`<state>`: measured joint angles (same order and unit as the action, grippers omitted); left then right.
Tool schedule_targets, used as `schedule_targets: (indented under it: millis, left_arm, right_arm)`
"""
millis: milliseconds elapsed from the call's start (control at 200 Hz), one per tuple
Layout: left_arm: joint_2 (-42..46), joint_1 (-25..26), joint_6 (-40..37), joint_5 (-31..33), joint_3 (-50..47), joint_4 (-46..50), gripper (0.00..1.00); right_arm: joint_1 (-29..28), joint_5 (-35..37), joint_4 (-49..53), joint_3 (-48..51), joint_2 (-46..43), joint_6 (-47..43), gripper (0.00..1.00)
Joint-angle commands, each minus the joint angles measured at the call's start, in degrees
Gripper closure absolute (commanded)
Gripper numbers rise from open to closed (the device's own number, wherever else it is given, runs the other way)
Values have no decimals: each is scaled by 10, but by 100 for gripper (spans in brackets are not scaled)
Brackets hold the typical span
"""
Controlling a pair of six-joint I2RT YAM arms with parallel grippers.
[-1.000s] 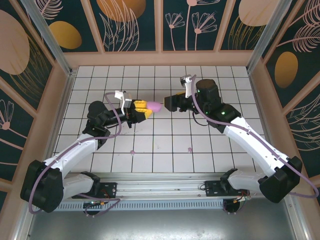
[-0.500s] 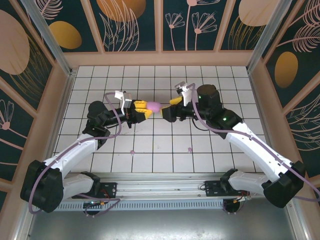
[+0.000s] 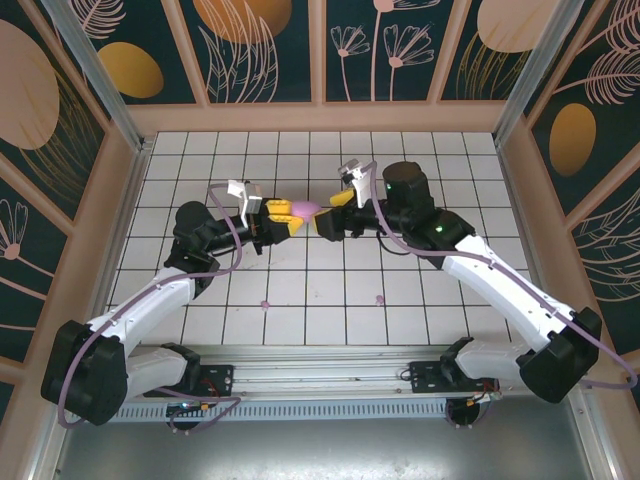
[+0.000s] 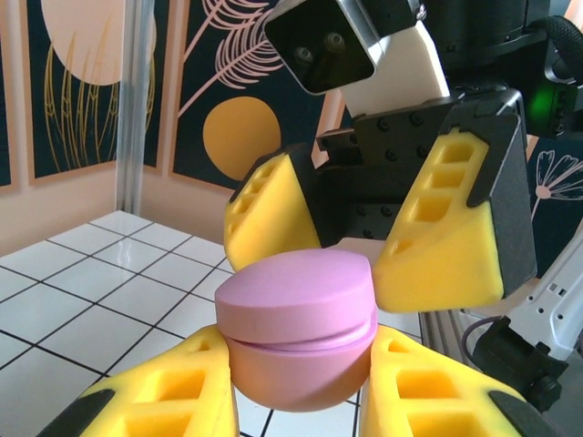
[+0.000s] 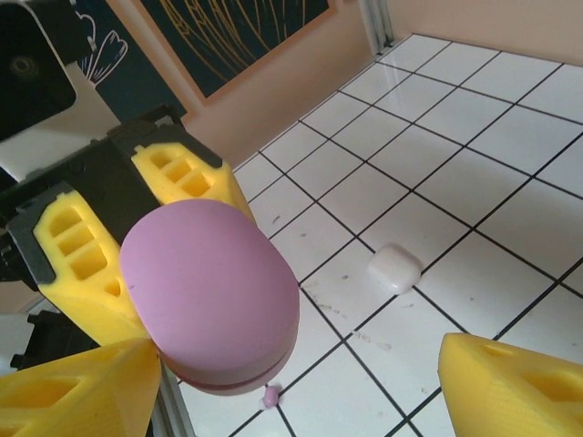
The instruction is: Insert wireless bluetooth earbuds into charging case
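The left gripper (image 3: 287, 218) holds a purple case (image 4: 299, 305) up off the white tiled desk (image 3: 450, 160). Its yellow jaws are clamped on the lower half of the case, one on each side. The case is rounded and its lid is down, with only a thin seam between lid and base.

The right gripper (image 3: 330, 214) faces the case from the opposite side. Its jaws stand wide apart, one just beside the case but not pressing on it, the other well off from it.

One small purple earbud (image 3: 265, 302) lies on the desk well apart from the case, nearer the arm bases. A second earbud (image 3: 379, 298) lies further to the right, about as far from the case.
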<state>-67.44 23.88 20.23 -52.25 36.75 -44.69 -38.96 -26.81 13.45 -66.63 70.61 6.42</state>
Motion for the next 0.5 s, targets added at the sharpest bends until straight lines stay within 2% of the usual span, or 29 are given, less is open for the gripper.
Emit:
schedule_targets:
  millis: [0,275,490]
  left_arm:
    - [9,6,8,-42,3,-19,89]
    - [9,7,14,-45,1,-27,90]
    - [7,6,-2,-17,-4,-7,90]
  right_arm:
    - [12,40,-18,-27,19,13,20]
    - [28,62,-4,-42,55,45,21]
    - [32,44,15,-55,68,63,21]
